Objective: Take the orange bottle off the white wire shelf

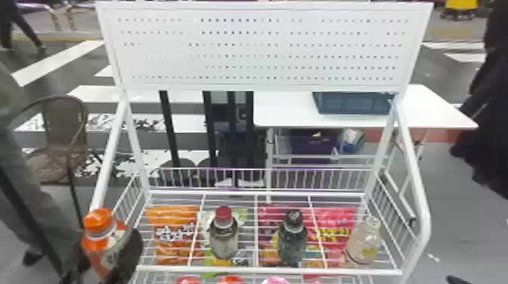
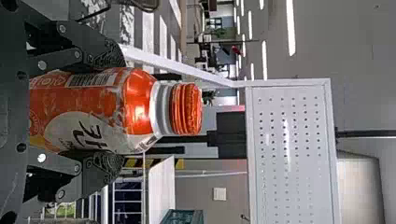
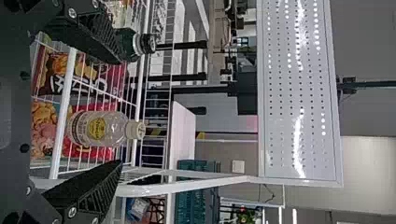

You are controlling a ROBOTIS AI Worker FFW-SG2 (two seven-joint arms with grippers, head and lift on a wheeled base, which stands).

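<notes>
Left of white wire shelf (image 1: 226, 269); left gripper (image 1: 107, 243) pinching orange bottle (image 1: 94, 247); its base hidden; right gripper (image 3: 121, 112) spread

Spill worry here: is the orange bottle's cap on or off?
On: the orange cap covers the mouth of the orange bottle, held in the left gripper.

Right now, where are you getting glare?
Head view: the perforated panel looks washed out toward its left, some holes lost; left wrist view: the orange bottle shines on its shoulder, and ceiling lights glow beyond; right wrist view: long white streaks of glare cross the panel.
</notes>
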